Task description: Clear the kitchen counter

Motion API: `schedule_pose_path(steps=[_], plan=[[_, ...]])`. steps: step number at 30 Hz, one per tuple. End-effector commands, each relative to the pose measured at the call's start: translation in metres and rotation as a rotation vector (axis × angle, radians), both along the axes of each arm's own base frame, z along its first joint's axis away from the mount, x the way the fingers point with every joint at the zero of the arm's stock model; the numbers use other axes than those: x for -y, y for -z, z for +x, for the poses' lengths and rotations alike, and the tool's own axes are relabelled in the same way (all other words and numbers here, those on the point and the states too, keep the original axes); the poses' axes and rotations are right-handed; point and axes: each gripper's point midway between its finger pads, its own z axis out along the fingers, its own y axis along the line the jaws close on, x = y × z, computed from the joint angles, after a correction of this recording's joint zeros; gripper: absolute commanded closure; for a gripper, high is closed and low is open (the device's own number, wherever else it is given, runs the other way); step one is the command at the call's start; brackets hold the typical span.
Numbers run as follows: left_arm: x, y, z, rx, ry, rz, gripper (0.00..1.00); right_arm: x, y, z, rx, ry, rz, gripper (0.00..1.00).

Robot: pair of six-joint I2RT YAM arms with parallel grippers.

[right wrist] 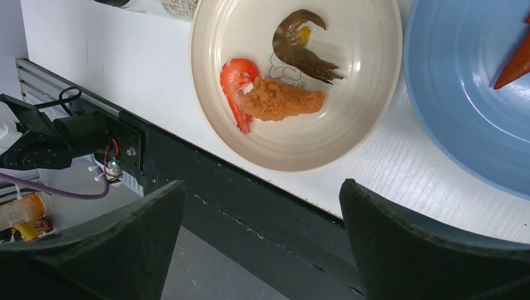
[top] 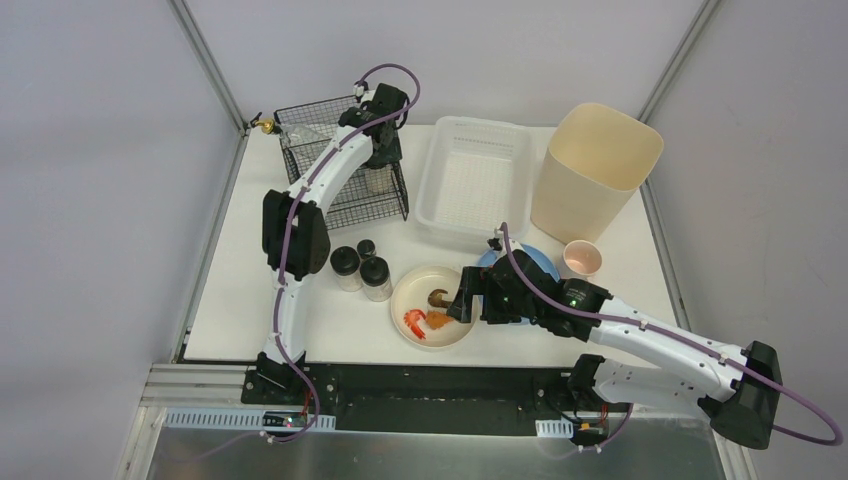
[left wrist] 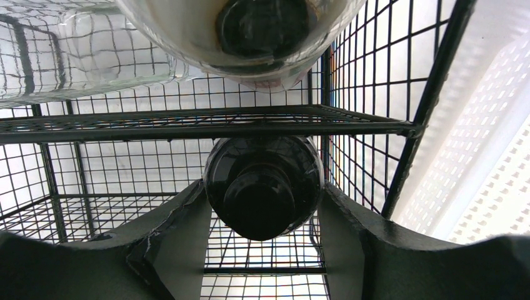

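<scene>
The white kitchen counter [top: 240,300] holds a cream plate [top: 432,330] with a red shrimp [right wrist: 236,87], an orange fried piece [right wrist: 281,100] and a brown piece [right wrist: 300,50]. A blue plate [right wrist: 469,100] lies beside it, partly under my right arm. Three black-lidded jars [top: 376,277] stand left of the cream plate. My left gripper [left wrist: 262,194] is shut on a black-lidded jar [left wrist: 264,187] inside the black wire basket [top: 335,205] at the back left. My right gripper [right wrist: 262,194] is open and empty, over the right part of the cream plate.
A white slotted basket [top: 470,180] and a tall beige bin [top: 595,170] stand at the back. A pink cup [top: 582,258] sits near the bin. A clear glass jar [left wrist: 81,50] lies in the wire basket. A red-orange piece [right wrist: 515,62] lies on the blue plate.
</scene>
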Motion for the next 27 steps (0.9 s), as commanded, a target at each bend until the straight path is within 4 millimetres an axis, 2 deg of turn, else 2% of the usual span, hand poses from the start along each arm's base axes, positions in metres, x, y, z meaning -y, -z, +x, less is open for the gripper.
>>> schedule_pose_path(steps=[1, 5, 12, 15, 22, 27], plan=[[0.010, -0.030, -0.002, 0.064, 0.027, -0.026, 0.50, -0.003, -0.005, 0.002, 0.013, 0.011, 0.022, 0.03], [0.009, -0.037, -0.003, 0.072, 0.036, -0.025, 0.37, -0.003, -0.006, 0.002, 0.013, 0.011, 0.023, 0.02], [0.008, -0.049, -0.011, 0.077, 0.079, -0.022, 0.24, -0.006, -0.008, 0.003, 0.015, 0.002, 0.022, 0.02], [0.008, -0.061, -0.017, 0.086, 0.100, -0.031, 0.20, -0.007, -0.009, 0.004, 0.019, 0.002, 0.021, 0.01], [0.003, -0.115, -0.042, 0.133, 0.144, -0.066, 0.16, -0.008, -0.012, 0.006, 0.028, -0.001, 0.016, 0.01], [-0.013, -0.159, -0.066, 0.192, 0.147, -0.071, 0.17, -0.011, -0.013, 0.007, 0.031, -0.008, 0.018, 0.01]])
